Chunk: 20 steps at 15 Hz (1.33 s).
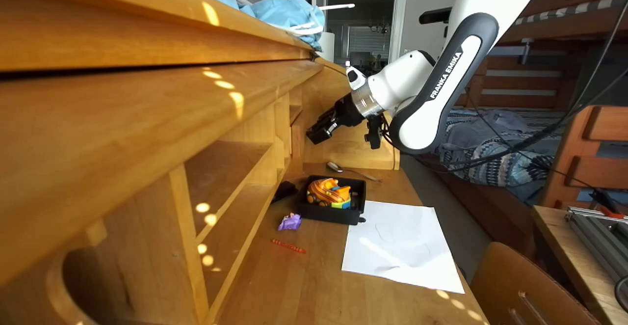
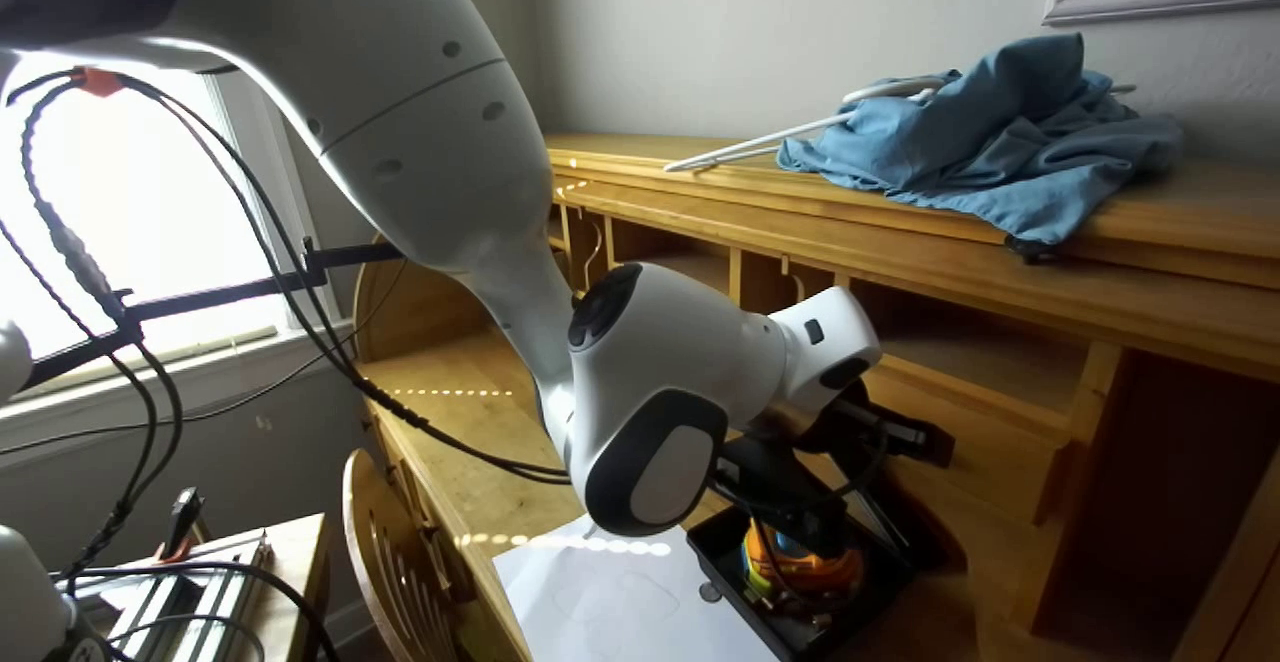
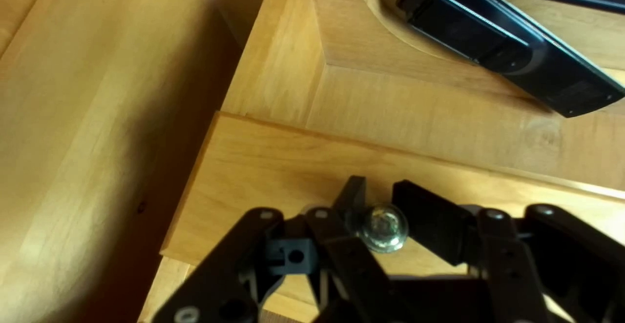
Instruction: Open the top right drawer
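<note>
The top right drawer (image 3: 273,167) has a plain flat front of honey-coloured wood and fills the lower middle of the wrist view. It also shows in an exterior view (image 2: 990,457), under an open cubby. I see no open gap behind its front. A round clear knob (image 3: 385,229) sits on the drawer front. My gripper (image 3: 378,191) has one finger on each side of the knob, and both seem to touch it. The gripper also shows in both exterior views (image 1: 316,136) (image 2: 940,442), at the drawer's height. The fingers partly hide the drawer front.
Below the drawer, a black phone-like object (image 3: 512,45) leans by a black tray (image 1: 328,214) holding an orange toy (image 1: 329,192). A spoon (image 1: 336,167), purple wrapper (image 1: 290,222), red crayon (image 1: 288,246) and white paper (image 1: 402,246) lie on the desk. A wooden side panel (image 3: 73,118) stands close beside the drawer.
</note>
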Motion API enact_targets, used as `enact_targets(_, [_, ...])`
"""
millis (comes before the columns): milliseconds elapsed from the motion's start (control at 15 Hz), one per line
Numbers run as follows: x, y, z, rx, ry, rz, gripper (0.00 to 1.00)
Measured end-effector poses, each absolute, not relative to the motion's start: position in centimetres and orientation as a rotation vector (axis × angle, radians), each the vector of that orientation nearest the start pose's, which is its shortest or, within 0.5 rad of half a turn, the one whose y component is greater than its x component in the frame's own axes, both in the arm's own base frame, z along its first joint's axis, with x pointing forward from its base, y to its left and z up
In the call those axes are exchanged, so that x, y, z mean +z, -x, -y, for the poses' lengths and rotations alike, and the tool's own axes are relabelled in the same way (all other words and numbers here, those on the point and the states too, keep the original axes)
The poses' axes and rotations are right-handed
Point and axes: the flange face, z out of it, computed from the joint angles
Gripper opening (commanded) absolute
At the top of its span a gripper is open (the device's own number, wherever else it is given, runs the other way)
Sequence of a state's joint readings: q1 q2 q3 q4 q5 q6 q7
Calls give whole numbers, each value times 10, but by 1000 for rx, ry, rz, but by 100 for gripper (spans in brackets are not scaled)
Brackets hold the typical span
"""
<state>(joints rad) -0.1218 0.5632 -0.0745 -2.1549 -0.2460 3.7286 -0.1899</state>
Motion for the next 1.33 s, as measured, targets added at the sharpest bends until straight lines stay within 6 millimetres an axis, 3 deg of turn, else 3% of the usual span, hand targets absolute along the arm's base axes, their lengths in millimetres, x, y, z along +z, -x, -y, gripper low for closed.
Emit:
enact_targets(600, [251,-558,88,-1591,2922,342,6])
enact_targets(1333, [248,-528,89,-1594,2942,254,6])
